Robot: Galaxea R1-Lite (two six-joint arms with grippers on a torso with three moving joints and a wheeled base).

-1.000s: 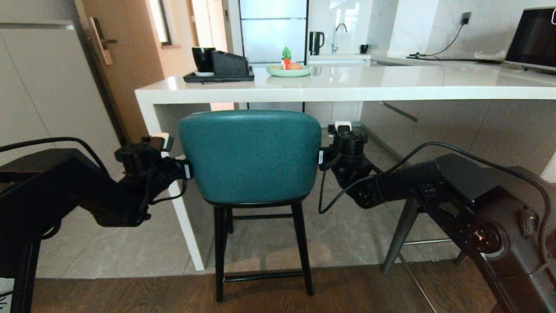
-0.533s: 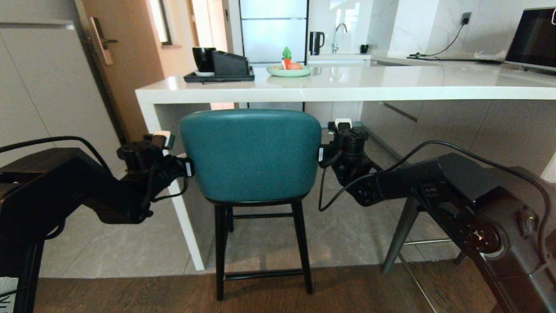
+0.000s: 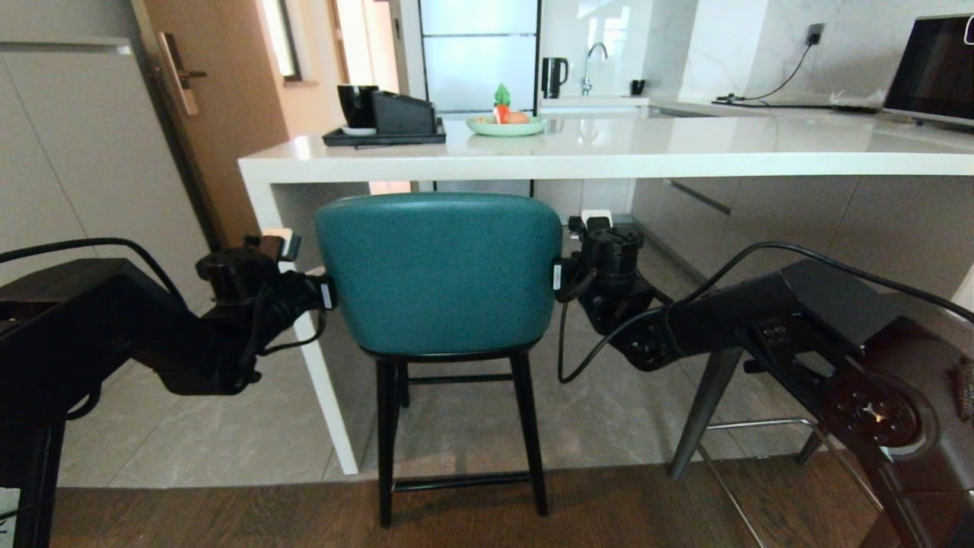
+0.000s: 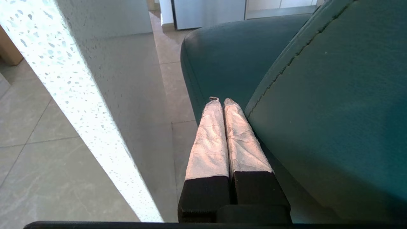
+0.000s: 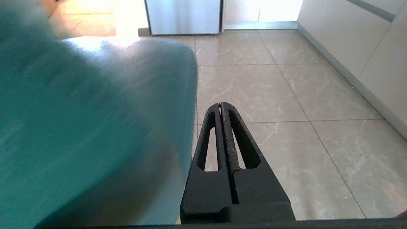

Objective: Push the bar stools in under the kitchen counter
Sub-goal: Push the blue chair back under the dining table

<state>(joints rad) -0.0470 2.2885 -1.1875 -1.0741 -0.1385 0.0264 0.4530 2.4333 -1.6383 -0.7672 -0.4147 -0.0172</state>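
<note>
The teal bar stool stands on thin black legs with its curved back towards me, its seat just under the edge of the white kitchen counter. My left gripper is shut and lies along the backrest's left side, between the stool and the counter's white side panel. On the other side my right gripper is shut and empty, close beside the teal backrest. Only the grey metal legs of the second bar stool show, below my right arm.
On the counter sit a black tray with a cup, a green plate of fruit and a microwave. The side panel stands close left of the teal stool. A door is at far left. Wood floor meets tile.
Both grippers stay at the sides of the teal backrest. My right arm's elbow has moved a little to the right, and more of the grey stool's legs and footrest shows.
</note>
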